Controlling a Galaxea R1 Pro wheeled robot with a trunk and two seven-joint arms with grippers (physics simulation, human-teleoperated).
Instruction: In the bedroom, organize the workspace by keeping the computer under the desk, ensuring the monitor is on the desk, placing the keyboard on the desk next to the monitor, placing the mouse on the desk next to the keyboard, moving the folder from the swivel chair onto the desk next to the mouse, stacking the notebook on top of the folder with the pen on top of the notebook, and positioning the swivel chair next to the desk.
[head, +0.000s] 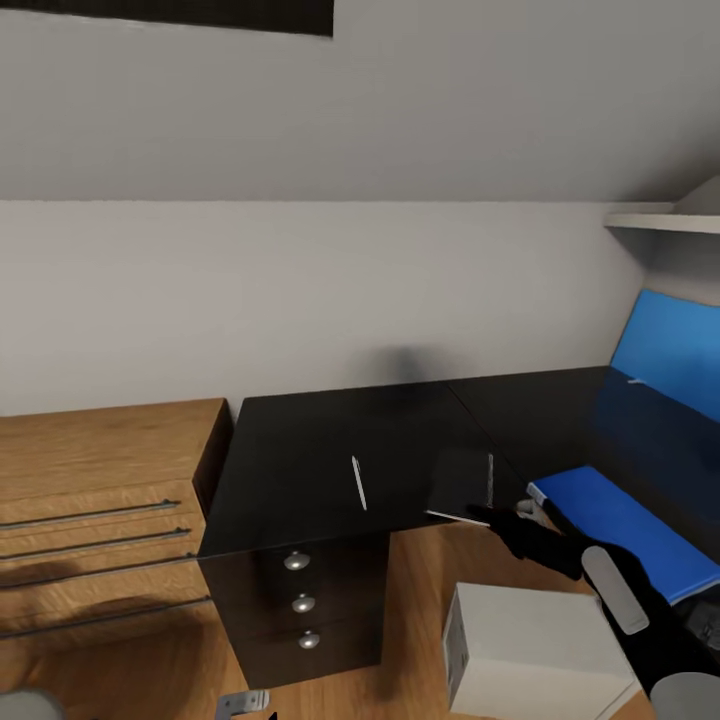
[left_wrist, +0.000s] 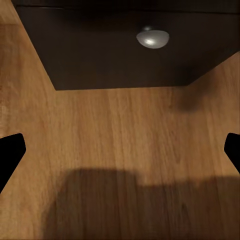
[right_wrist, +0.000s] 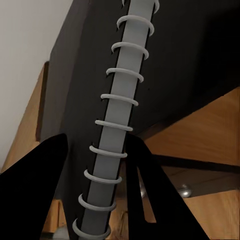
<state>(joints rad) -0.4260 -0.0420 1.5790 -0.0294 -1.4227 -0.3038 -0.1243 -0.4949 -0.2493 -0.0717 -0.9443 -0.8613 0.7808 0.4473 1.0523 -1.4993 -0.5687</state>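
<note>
Now, from the head view, your right gripper (head: 497, 517) reaches to the front edge of the black desk (head: 330, 440), where the dark notebook (head: 460, 482) lies with its spiral spine on the side toward the blue folder (head: 620, 520). The folder already rests on the desk to the right, just beside the notebook, and the pen (head: 358, 483) lies apart to the left on the desktop. A white box, likely the computer (head: 530, 640), sits on the floor below your arm. Through the left wrist view, you see wooden floor (left_wrist: 120, 145) and the foot of the desk's drawer unit with one round knob (left_wrist: 152, 38); the left gripper's fingertips (left_wrist: 11, 152) stand wide apart at the frame's edges, holding nothing. Looking along the right wrist, the spiral binding (right_wrist: 117, 120) runs straight between the two dark fingers (right_wrist: 37, 185), which sit to either side of it; whether they are actually clamped on it you cannot tell. Expect the notebook to be light and thin, its cover somewhat flexible, and the wire coils slick and easy to roll off. Pinching across the spine edge, where it overhangs the desk, looks the firmest hold.
</note>
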